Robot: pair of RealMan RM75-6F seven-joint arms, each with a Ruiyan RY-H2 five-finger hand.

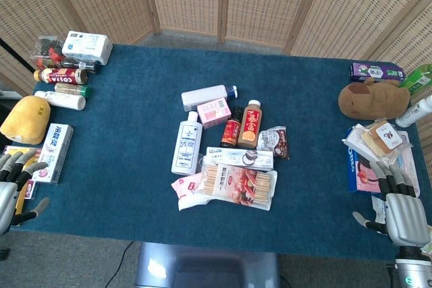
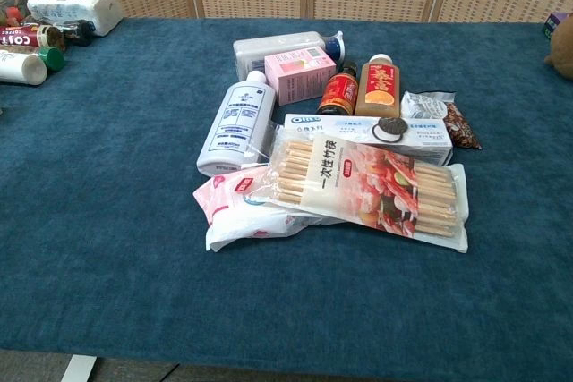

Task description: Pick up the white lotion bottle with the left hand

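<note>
The white lotion bottle (image 1: 187,144) (image 2: 237,123) lies flat in the middle of the blue table, cap pointing away from me, its blue-printed label facing up. It touches the pink packet (image 1: 215,112) (image 2: 301,75) at its far end and the chopstick pack (image 1: 237,185) (image 2: 367,181) at its near end. My left hand (image 1: 15,187) hovers at the table's near left corner, far left of the bottle, fingers apart and empty. Over the near right corner my right hand (image 1: 399,208) is spread and empty too. Neither hand shows in the chest view.
A second white bottle with a blue cap (image 1: 206,96) (image 2: 279,48) lies behind the pink packet. Two drink bottles (image 1: 243,126), an Oreo box (image 2: 367,130) and snack bags crowd the centre. A toothpaste box (image 1: 54,152) and yellow plush (image 1: 24,119) sit near my left hand.
</note>
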